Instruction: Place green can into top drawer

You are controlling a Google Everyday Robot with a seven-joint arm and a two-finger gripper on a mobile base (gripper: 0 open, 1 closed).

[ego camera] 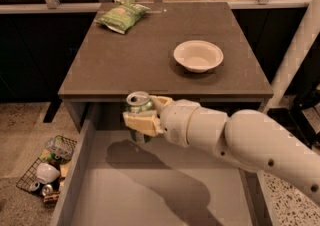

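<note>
My two-finger gripper (145, 115) sits at centre frame, just below the front edge of the flat brown tabletop (125, 65). My white arm (250, 145) enters from the lower right. The cream fingers (141, 123) are clamped on the small green aluminium drink can (139, 103) (upright, silver top up).

The can is over the rear part of the wide, shallow grey top drawer (125, 200), which is pulled out toward the bottom of the frame. I cannot tell whether its base touches the drawer floor. Smooth grey floor shows open to the left of the can and toward the lower frame. The thin left wall is well apart from the can, and my arm covers the right side.

On the tabletop, a round white bowl (198, 55) sits right of centre, near the front edge. A crinkled green chip bag (122, 15) lies at the upper left. A dark wire basket (47, 167) rests on the ground at lower left, beside the drawer.
</note>
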